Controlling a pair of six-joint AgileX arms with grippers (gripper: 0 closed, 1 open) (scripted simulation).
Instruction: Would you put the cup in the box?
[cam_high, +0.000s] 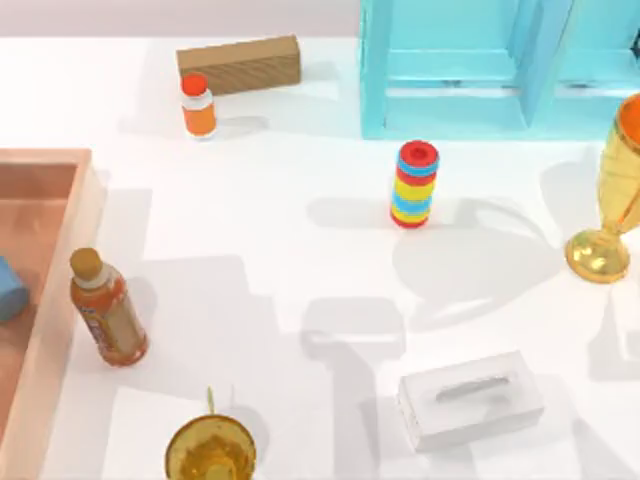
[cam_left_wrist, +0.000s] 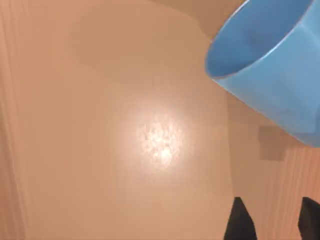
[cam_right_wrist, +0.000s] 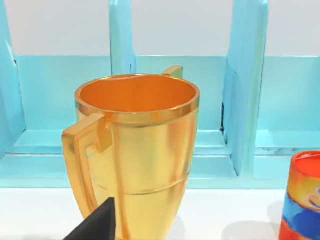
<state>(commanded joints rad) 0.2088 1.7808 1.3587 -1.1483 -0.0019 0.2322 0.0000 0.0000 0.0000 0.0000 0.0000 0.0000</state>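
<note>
The salmon-pink box (cam_high: 88, 190) sits at the table's left edge, and the blue cup (cam_high: 8, 288) lies inside it, just a sliver of it showing by the box's left side. In the left wrist view the cup (cam_left_wrist: 272, 70) is tipped on its side on the box floor (cam_left_wrist: 125, 150), its open mouth facing the camera, and the left gripper (cam_left_wrist: 272, 222) hangs near it with its two dark fingertips (cam_left_wrist: 240, 222) spread apart and holding nothing, clear of the cup. Just beside the box's right wall stands an orange bottle (cam_high: 108, 310) with a tan cap, leaning slightly. Below that bottle, at the near edge of the table, is an amber-yellow glass (cam_high: 210, 450). Well away from the box toward the back lie a brown cardboard box (cam_high: 240, 64) and a small orange-and-white bottle (cam_high: 198, 106) just in front of it. Farther right of the box are a stack of coloured rings (cam_high: 415, 184), a white tissue box (cam_high: 470, 398), a turquoise shelf (cam_high: 480, 70) and a gold goblet (cam_high: 610, 195). The right wrist view looks straight at that goblet (cam_right_wrist: 135, 155), with one dark fingertip (cam_right_wrist: 97, 222) of the right gripper in front of it; I cannot tell whether that gripper is spread or closed.
</note>
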